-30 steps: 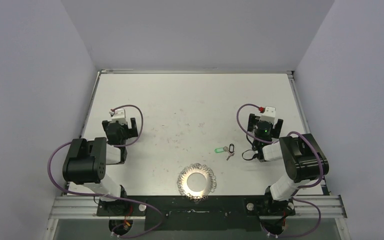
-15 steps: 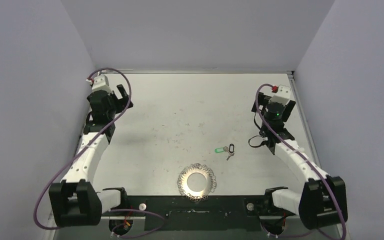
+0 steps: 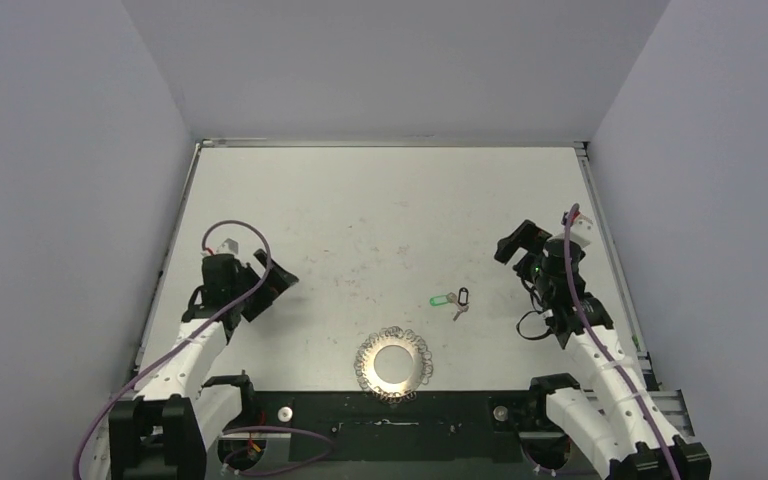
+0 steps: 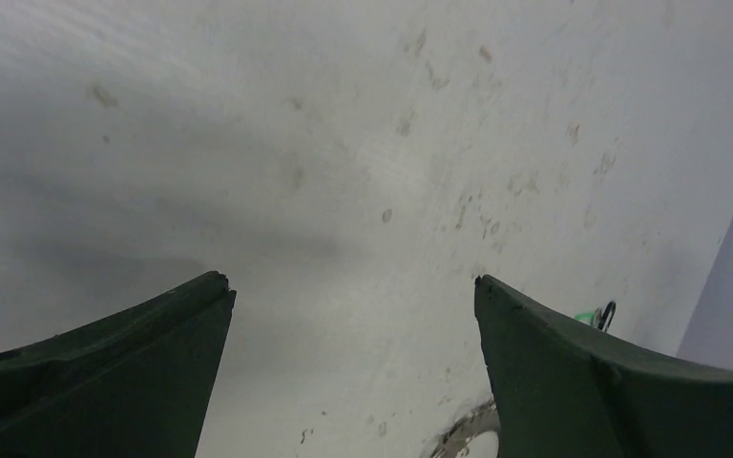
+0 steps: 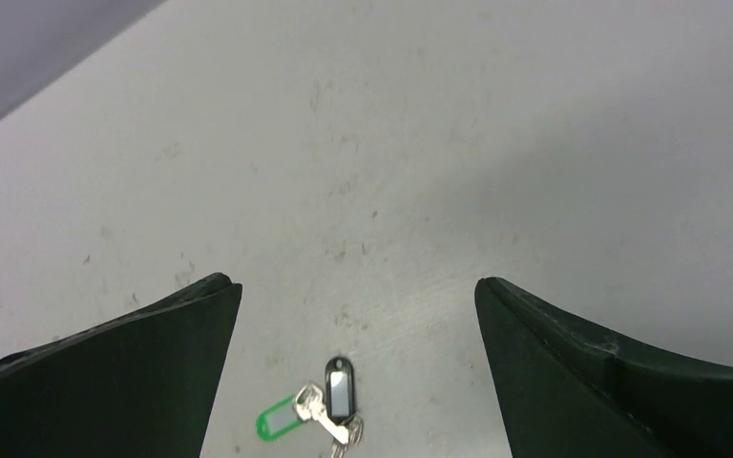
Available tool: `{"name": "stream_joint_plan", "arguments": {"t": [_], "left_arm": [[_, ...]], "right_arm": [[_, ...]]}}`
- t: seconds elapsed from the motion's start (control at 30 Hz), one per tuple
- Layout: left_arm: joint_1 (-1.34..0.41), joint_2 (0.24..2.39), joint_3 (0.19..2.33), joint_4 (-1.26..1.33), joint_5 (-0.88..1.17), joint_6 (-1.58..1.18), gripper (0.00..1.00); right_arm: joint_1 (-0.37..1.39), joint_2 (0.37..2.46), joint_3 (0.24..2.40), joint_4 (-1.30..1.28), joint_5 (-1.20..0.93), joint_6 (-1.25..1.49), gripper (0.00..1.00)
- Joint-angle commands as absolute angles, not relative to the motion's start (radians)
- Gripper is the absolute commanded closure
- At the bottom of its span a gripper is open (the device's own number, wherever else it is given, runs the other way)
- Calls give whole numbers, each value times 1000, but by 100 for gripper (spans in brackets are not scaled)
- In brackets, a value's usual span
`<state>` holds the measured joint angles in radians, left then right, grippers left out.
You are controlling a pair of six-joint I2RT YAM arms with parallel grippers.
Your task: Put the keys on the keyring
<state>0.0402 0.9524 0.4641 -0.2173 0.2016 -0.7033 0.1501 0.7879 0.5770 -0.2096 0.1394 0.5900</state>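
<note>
We note left gripper (image 4: pixel 353 281) and right gripper (image 5: pixel 355 284) spread apart, empty. The small silvery key with green and black plastic tags (image 5: pixel 329 408) lies just ahead of the right one; likely light, slippery: pinch a tag.

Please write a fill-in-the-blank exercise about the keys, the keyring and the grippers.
1. The left gripper and the right gripper are both ____.
2. The keys carry a black tag and a ____ one.
3. Of the keys and the keyring, the ____ lies closer to the arms' bases.
Missing words: open; green; keyring.
</note>
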Motion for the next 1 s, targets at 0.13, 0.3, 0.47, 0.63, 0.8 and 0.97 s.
{"name": "stream_joint_plan", "arguments": {"t": [0.13, 0.3, 0.47, 0.63, 0.8, 0.97], "left_arm": [[-191, 979, 343, -162, 387, -790, 3], [-397, 917, 304, -252, 305, -842, 5], [-541, 848, 255, -260, 267, -917, 17], [-608, 855, 219, -196, 272, -974, 21], [-662, 933, 214, -87, 279, -988, 27], [-691, 1079, 229, 15, 282, -996, 38]], "right_arm": [[148, 867, 433, -245, -236, 757, 0], [223, 866, 380, -221, -331, 771, 0], [473, 936, 382, -236, -267, 774, 2], [743, 1045, 411, -238, -167, 843, 10], [871, 1147, 437, -181, -115, 880, 24], [903, 1242, 476, -131, -113, 884, 53]]}}
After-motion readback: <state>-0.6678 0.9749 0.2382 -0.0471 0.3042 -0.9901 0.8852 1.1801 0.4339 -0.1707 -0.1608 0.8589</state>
